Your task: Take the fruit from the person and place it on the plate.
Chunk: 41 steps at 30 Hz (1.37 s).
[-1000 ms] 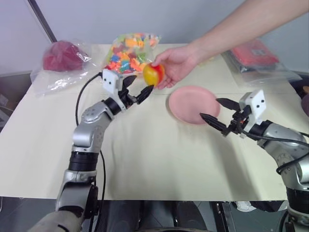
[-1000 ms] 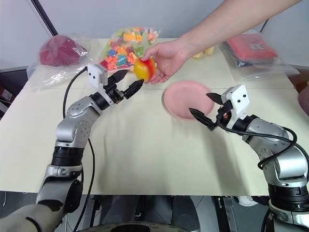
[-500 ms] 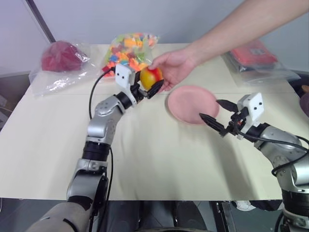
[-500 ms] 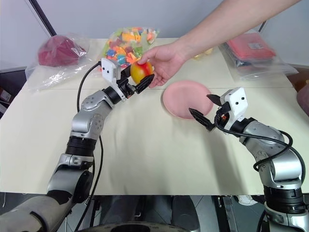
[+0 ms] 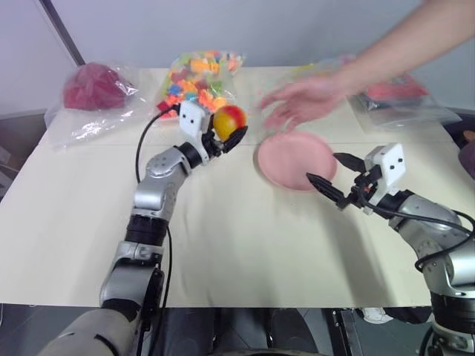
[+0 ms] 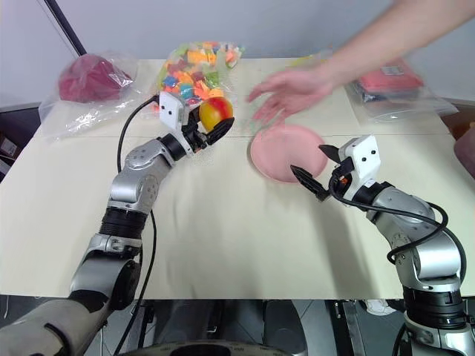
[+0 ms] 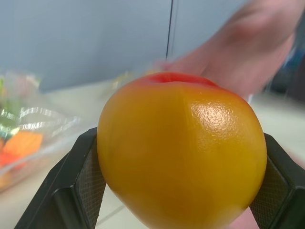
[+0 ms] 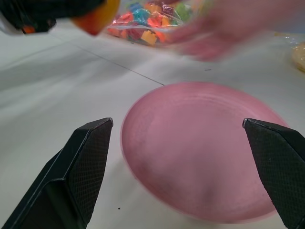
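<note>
The yellow-orange fruit (image 5: 229,119) with a red blush is held above the table, left of the pink plate (image 5: 295,159). My left gripper (image 5: 226,132) is shut on the fruit (image 7: 181,152), its black fingers (image 7: 78,186) pressed to both sides. The person's hand (image 5: 304,100) hovers open, apart from the fruit, above the plate's far edge. My right gripper (image 5: 330,174) stands open just right of the plate (image 8: 200,148), nothing between its fingers.
A bag of colourful pieces (image 5: 197,74) lies behind the left gripper. A clear bag with a dark red thing (image 5: 93,93) sits at the far left. A red flat package (image 5: 393,93) in plastic lies at the far right. Bare tabletop (image 5: 245,237) spreads toward me.
The person's hand has let go of the fruit and drawn back to the right. My left gripper now holds the fruit alone. The right arm has barely moved.
</note>
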Available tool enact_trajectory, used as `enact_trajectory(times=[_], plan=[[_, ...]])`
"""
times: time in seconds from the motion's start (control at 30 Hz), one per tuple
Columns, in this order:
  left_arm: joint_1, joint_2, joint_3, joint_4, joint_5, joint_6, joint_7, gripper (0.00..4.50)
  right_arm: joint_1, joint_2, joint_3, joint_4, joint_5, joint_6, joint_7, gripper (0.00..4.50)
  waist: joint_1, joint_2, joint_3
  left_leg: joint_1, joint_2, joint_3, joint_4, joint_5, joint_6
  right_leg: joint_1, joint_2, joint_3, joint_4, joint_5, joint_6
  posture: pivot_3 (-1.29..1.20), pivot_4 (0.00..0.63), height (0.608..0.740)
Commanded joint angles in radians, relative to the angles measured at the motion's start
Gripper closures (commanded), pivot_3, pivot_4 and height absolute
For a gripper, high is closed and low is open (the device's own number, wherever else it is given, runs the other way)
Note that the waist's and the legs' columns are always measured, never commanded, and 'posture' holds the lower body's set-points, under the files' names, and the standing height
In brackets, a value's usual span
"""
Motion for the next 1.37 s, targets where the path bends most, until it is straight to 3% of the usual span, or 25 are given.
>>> enact_trajectory(times=[0.03, 0.33, 0.53, 0.6, 0.63, 0.8, 0.97, 1.13, 1.37], plan=[[-0.091, -0.05, -0.017, 0.117, 0.023, -0.093, -0.027, 1.24, -0.006, 0.001, -0.025, -0.031, -0.002, -0.022, -0.006, 0.0, 0.007, -0.001, 0.001, 0.0, 0.0, 0.0, 0.0, 0.0, 0.0, 0.0, 0.0, 0.0, 0.0, 0.0, 0.0, 0.0, 0.15, 0.74], [-0.366, -0.169, -0.063, 0.558, 0.133, -0.281, -0.087, 1.24, 0.052, -0.004, -0.067, -0.076, 0.004, -0.001, -0.04, 0.0, 0.021, -0.002, 0.001, -0.002, -0.001, 0.0, 0.002, -0.001, 0.001, 0.0, 0.0, 0.0, -0.001, 0.001, 0.001, 0.0, 0.15, 0.74], [-0.432, -0.232, -0.076, 0.729, 0.176, -0.302, -0.14, 1.24, 0.097, -0.003, -0.095, -0.111, 0.008, 0.001, -0.061, 0.0, 0.017, -0.002, 0.001, -0.002, -0.001, 0.001, 0.002, -0.002, 0.004, 0.0, 0.0, 0.0, 0.0, 0.0, 0.001, 0.0, 0.15, 0.74], [-0.449, -0.25, -0.059, 0.757, 0.171, -0.304, -0.148, 0.21, 0.103, 0.0, -0.102, -0.117, 0.008, 0.002, -0.069, 0.0, 0.016, -0.002, 0.001, -0.002, -0.001, 0.001, 0.002, -0.002, 0.004, 0.0, 0.0, 0.0, 0.0, 0.0, 0.001, 0.0, 0.15, 0.74], [-0.454, -0.256, -0.053, 0.767, 0.17, -0.306, -0.153, 0.04, 0.105, 0.0, -0.103, -0.119, 0.008, 0.002, -0.071, 0.0, 0.017, -0.002, 0.001, -0.002, -0.001, 0.001, 0.002, -0.002, 0.004, 0.0, 0.0, 0.0, 0.0, 0.0, 0.001, 0.0, 0.15, 0.74], [-0.468, -0.272, -0.054, 0.8, 0.185, -0.333, -0.145, 0.04, 0.103, 0.0, -0.101, -0.121, 0.009, 0.001, -0.078, 0.0, 0.017, -0.002, 0.001, -0.002, -0.001, 0.001, 0.002, -0.002, 0.004, 0.0, 0.0, 0.0, 0.0, 0.0, 0.001, 0.0, 0.15, 0.74], [-0.479, -0.268, -0.044, 0.794, 0.195, -0.38, -0.101, 0.04, 0.088, -0.009, -0.102, -0.104, 0.007, -0.003, -0.072, 0.0, 0.017, -0.002, 0.001, -0.002, -0.001, 0.001, 0.002, -0.002, 0.004, 0.0, 0.0, 0.0, 0.0, 0.0, 0.001, 0.0, 0.15, 0.74], [-0.496, -0.194, 0.087, 0.714, 0.096, -0.354, -0.049, 0.04, 0.055, 0.003, -0.096, -0.051, -0.028, -0.043, -0.084, 0.0, 0.01, -0.002, 0.001, -0.002, 0.0, 0.001, 0.002, -0.002, 0.004, -0.001, 0.0, 0.0, 0.0, 0.0, 0.001, 0.0, 0.15, 0.74], [-0.202, -0.022, 0.154, 0.243, 0.018, -0.118, -0.026, 0.04, 0.002, 0.029, -0.127, 0.072, -0.083, -0.142, -0.125, 0.0, -0.009, -0.001, 0.0, 0.0, 0.0, 0.002, 0.0, -0.001, 0.001, -0.002, 0.0, 0.002, 0.002, 0.0, 0.001, 0.0, 0.15, 0.74]])
